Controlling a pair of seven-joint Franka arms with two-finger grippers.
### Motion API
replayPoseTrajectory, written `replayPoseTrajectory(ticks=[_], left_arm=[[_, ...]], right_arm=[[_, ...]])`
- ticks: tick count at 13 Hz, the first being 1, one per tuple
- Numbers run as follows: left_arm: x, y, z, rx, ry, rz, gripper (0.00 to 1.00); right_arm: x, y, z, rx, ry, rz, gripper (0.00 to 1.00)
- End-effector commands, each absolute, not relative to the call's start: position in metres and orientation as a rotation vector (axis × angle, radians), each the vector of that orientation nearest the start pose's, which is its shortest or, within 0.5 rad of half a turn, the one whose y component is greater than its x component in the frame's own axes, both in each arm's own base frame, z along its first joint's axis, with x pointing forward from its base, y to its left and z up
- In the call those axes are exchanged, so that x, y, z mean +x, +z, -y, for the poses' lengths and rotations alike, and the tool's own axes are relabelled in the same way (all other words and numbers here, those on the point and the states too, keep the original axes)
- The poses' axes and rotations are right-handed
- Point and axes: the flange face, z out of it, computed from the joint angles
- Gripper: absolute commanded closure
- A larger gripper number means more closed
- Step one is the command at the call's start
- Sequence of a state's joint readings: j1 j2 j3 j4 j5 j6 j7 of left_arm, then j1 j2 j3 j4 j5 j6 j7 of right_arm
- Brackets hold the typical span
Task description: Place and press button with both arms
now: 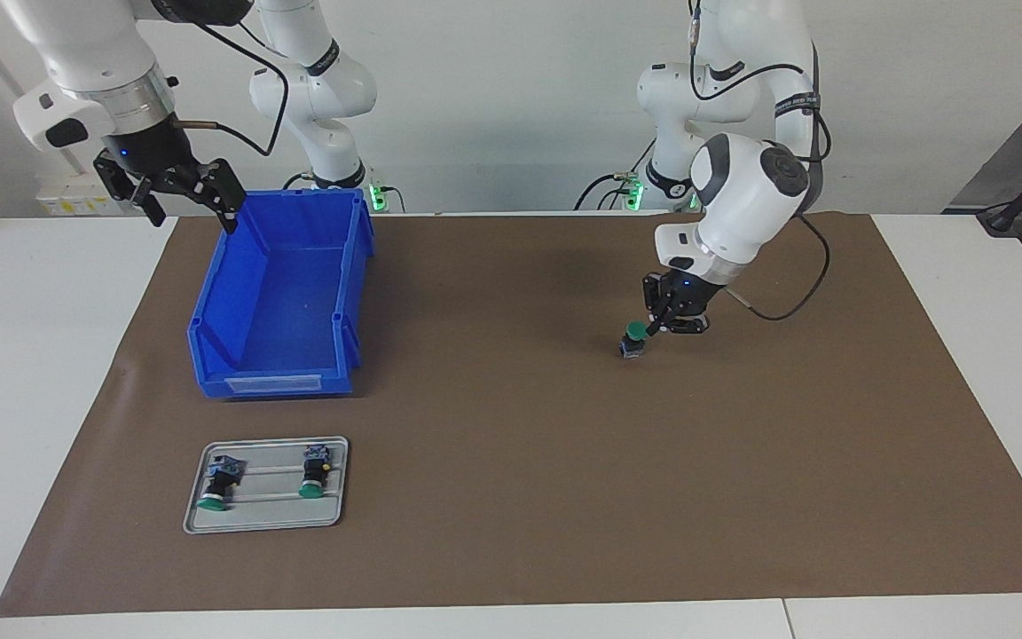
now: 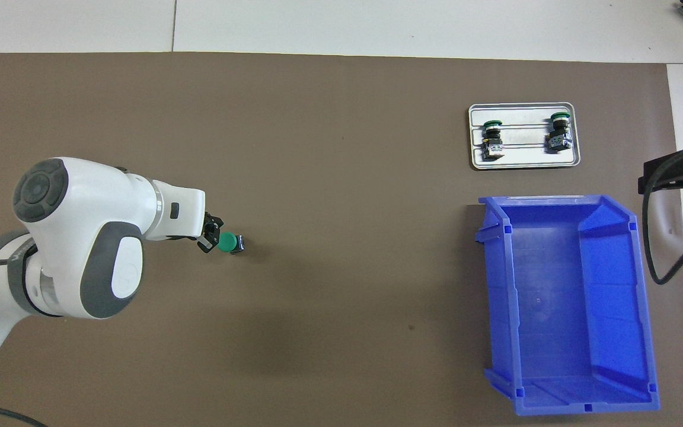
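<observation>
In the facing view, the left gripper (image 1: 650,330) is low over the brown mat (image 1: 511,497) toward the left arm's end of the table, its fingertips pressed together and touching the green cap of the button (image 1: 632,340), which stands upright on the mat with its cap up and its grey block on the mat. The right gripper (image 1: 187,206) hangs raised at the rim of the blue bin (image 1: 276,368) nearest the robots, toward the right arm's end, its fingers spread and holding nothing. Farther from the robots than the bin lies a grey metal tray (image 1: 196,519) with two more green-capped buttons (image 1: 218,486) lying on their sides in it. In the overhead view, the left gripper (image 2: 212,235) reaches from the white left arm (image 2: 80,237) to the button (image 2: 229,242), its closed fingertips at the cap's edge. The bin (image 2: 567,403) sits open and empty, the tray (image 2: 573,163) just farther out with the two buttons (image 2: 491,137) side by side, apart. Only the edge of the right gripper (image 2: 679,172) shows, beside the bin.
</observation>
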State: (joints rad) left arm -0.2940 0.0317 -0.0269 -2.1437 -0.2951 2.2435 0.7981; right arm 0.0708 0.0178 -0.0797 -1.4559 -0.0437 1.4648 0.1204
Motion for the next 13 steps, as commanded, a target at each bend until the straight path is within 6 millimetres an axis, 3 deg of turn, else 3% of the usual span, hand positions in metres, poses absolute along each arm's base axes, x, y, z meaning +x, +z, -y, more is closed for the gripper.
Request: replayPoseTrajectory(ticks=[1,6,11,13], left_arm=[[0.507,0.38,0.183,-2.962,-0.167,-1.513,1.0],[0.492,0.351,0.186,-2.954,-0.134,-1.515,1.0],[0.494,0.351,0.183,-2.972,-0.127,-1.478,1.0],[0.504,0.364,0.184,-2.984,-0.165,-1.449,1.0]], right_arm=[[0.541,0.66,0.014,-3.158,0.021,-0.178,0.0],[0.541,0.66,0.014,-3.156,0.023,-0.178,0.0],[0.541,0.66,0.015,-3.156,0.023,-0.18,0.0],[0.541,0.66,0.014,-3.158,0.023,-0.18,0.0]])
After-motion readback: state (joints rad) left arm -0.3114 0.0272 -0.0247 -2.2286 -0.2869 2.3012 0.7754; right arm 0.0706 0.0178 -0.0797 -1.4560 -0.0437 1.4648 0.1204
